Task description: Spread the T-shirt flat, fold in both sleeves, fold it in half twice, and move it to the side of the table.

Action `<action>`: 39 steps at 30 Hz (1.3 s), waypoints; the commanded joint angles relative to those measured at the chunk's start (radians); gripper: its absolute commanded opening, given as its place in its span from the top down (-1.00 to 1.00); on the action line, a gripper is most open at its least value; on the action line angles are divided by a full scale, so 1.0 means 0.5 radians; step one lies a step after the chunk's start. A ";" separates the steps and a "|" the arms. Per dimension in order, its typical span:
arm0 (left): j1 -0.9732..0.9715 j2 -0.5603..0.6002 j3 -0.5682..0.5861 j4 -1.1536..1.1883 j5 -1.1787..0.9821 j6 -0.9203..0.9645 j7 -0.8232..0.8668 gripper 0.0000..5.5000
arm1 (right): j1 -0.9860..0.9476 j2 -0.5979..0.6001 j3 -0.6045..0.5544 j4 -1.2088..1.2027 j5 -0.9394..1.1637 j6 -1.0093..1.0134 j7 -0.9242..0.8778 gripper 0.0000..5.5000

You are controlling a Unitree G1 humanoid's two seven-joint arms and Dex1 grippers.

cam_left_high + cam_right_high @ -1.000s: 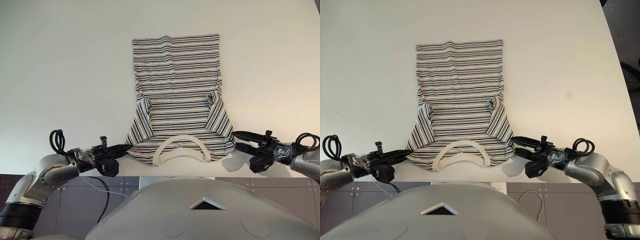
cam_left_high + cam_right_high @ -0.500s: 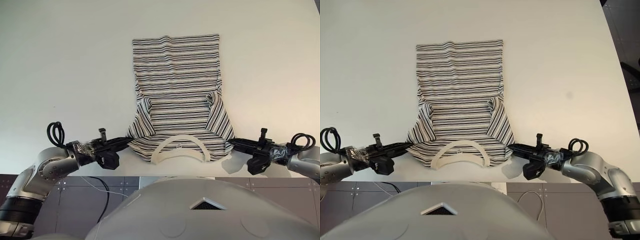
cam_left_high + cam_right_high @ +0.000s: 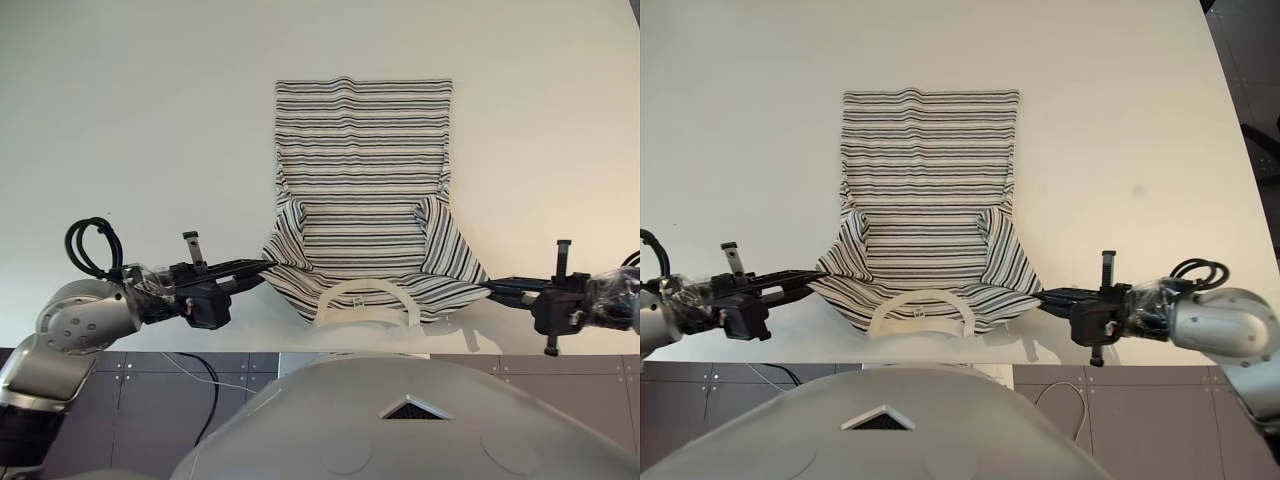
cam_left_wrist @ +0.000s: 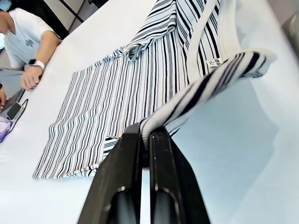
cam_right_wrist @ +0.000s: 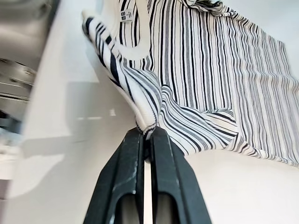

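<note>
The striped T-shirt [image 3: 362, 150] lies lengthwise on the white table [image 3: 120, 120], hem at the far end, both sleeves folded in over the chest. Its white collar [image 3: 362, 300] faces the near edge. My left gripper [image 3: 262, 266] is shut on the shirt's left shoulder corner, and the left wrist view shows the left gripper [image 4: 146, 133] pinching striped cloth. My right gripper [image 3: 488, 287] is shut on the right shoulder corner, with the right gripper [image 5: 145, 131] clamping a fold of fabric. The collar end hangs raised between the two grippers, slightly above the table.
The table's near edge [image 3: 250, 345] runs just under both grippers. Open white surface lies to both sides of the shirt. A dark flat object [image 4: 14, 109] rests near the table's far corner, well away from the shirt.
Both grippers have risen and shifted to the right, lifting the shoulder corners and the collar end off the table. The far part of the shirt stays flat.
</note>
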 commanded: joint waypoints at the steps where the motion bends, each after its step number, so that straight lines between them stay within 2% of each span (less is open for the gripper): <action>1: 0.411 0.037 0.349 -0.235 -0.262 0.180 -0.251 0.96 | 0.467 0.104 -0.478 -0.299 0.121 0.238 0.327 0.94; 3: 0.519 -0.004 0.502 -0.333 -0.396 0.307 -0.328 0.96 | 0.648 0.227 -0.696 -0.428 0.172 0.371 0.442 0.94; 5: 0.421 -0.031 0.524 -0.388 -0.468 0.468 -0.288 0.96 | 0.542 0.250 -0.751 -0.466 0.271 0.527 0.421 0.94; 7: 0.037 -0.060 0.353 -0.358 -0.445 0.690 -0.139 0.96 | 0.104 0.186 -0.567 -0.324 0.306 0.663 0.293 0.94; 8: -0.199 -0.108 0.230 -0.313 -0.386 0.801 -0.072 0.96 | -0.212 0.191 -0.401 -0.192 0.279 0.731 0.238 0.94; 10: -0.673 -0.241 -0.014 -0.144 -0.223 0.982 0.017 0.96 | -0.844 0.307 -0.058 0.139 0.179 0.870 0.209 0.94; 12: -1.064 -0.385 -0.201 0.081 -0.092 1.110 0.061 0.96 | -1.306 0.464 0.184 0.503 0.057 0.928 0.225 0.94; 15: -1.520 -0.606 -0.420 0.495 0.160 1.203 0.129 0.96 | -1.808 0.681 0.438 1.050 -0.132 0.959 0.235 0.94; 22: -2.193 -0.966 -0.591 1.408 0.456 1.105 0.230 0.96 | -2.737 1.109 0.690 2.342 -0.492 0.645 0.144 0.94; 25: -2.349 -1.069 -0.645 1.764 0.560 1.001 0.245 0.96 | -2.927 1.212 0.769 2.781 -0.636 0.500 0.096 0.94; 27: -2.354 -1.111 -0.765 2.016 0.701 0.895 0.219 0.96 | -2.961 1.291 0.862 3.026 -0.777 0.408 0.034 0.94; 28: -2.337 -1.130 -0.835 2.125 0.781 0.826 0.213 0.87 | -2.955 1.325 0.899 3.109 -0.834 0.372 0.001 0.96; 31: -2.348 -1.190 -0.876 2.372 0.900 0.627 0.348 0.72 | -2.907 1.376 0.901 3.250 -0.884 0.309 -0.040 0.78; 35: -2.492 -1.304 -0.559 2.561 0.713 0.460 0.695 0.51 | -2.936 1.405 0.622 3.376 -0.691 0.403 -0.264 0.52; 36: -2.512 -1.325 -0.495 2.560 0.658 0.425 0.713 0.45 | -2.939 1.414 0.539 3.379 -0.619 0.439 -0.287 0.51; 39: -2.523 -1.386 -0.400 2.548 0.557 0.416 0.679 0.44 | -2.955 1.455 0.351 3.361 -0.458 0.543 -0.317 0.51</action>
